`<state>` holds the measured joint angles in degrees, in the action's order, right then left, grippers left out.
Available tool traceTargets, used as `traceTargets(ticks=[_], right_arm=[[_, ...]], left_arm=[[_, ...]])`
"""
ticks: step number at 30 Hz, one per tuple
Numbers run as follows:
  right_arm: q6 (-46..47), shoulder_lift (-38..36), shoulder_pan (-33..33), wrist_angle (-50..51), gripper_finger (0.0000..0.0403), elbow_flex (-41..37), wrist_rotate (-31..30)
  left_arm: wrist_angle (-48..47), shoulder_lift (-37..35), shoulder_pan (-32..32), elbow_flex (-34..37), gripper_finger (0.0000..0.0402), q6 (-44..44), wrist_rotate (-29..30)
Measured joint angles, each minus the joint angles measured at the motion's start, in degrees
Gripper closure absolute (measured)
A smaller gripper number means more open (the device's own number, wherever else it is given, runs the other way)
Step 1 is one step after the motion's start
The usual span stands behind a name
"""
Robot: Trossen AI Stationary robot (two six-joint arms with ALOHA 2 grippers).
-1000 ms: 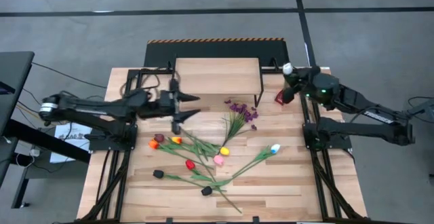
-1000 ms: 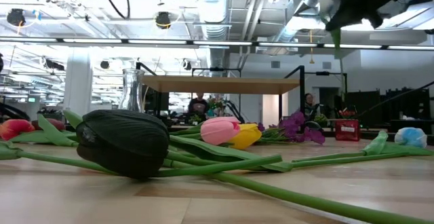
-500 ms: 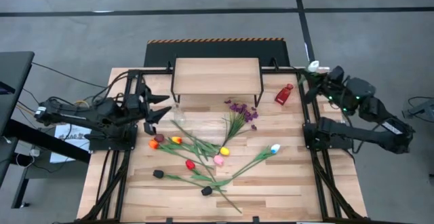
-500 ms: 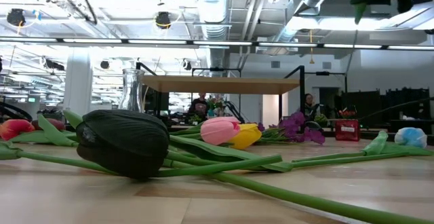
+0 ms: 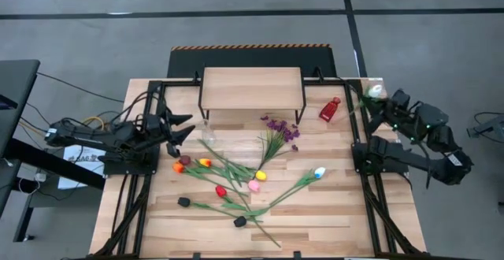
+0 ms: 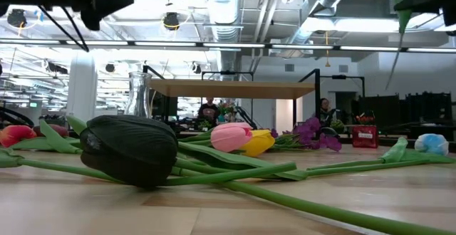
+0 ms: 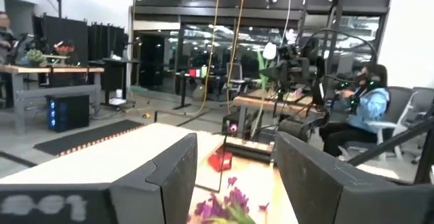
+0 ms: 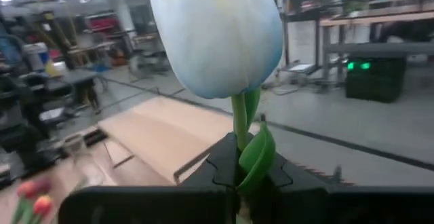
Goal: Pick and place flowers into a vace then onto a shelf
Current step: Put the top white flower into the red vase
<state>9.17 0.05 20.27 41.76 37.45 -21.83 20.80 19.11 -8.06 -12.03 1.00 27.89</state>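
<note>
Now | your right gripper (image 8: pixel 237 183) pinches the white flower (image 8: pixel 217 34) at the table's right edge | left gripper (image 5: pixel 179 126) gapes empty | steer stem-first, slowly, into the vase (image 5: pixel 208 131).

White tulip (image 8: pixel 215 34) top cut off by frame edge, its lower stem hidden in right gripper (image 8: pixel 239 176)

An open industrial lab or workshop is shown. Bare ducts and pipes (image 6: pixel 228 7) are hung under the ceiling, with strip lights between them. A grey concrete floor (image 5: pixel 236 24) marked with dark lines is seen. Workbenches (image 7: pixel 47 81) and a seated person (image 7: pixel 359 108) are visible beyond.
</note>
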Motion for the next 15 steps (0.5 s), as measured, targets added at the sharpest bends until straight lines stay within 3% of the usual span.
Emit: traceTargets(ticks=[4,15], right_arm=[[1.2,0.6,-0.5,-2.6,0.0396,-2.7,0.8],[-1.3,0.7,-3.6,-9.9,0.0396,-8.8,10.6]], left_arm=[[-2.4,-1.7,-0.9,1.5,0.0214,1.7,0.7],[-1.9,-7.7,-4.6,7.2,0.0214,4.1,0.1]])
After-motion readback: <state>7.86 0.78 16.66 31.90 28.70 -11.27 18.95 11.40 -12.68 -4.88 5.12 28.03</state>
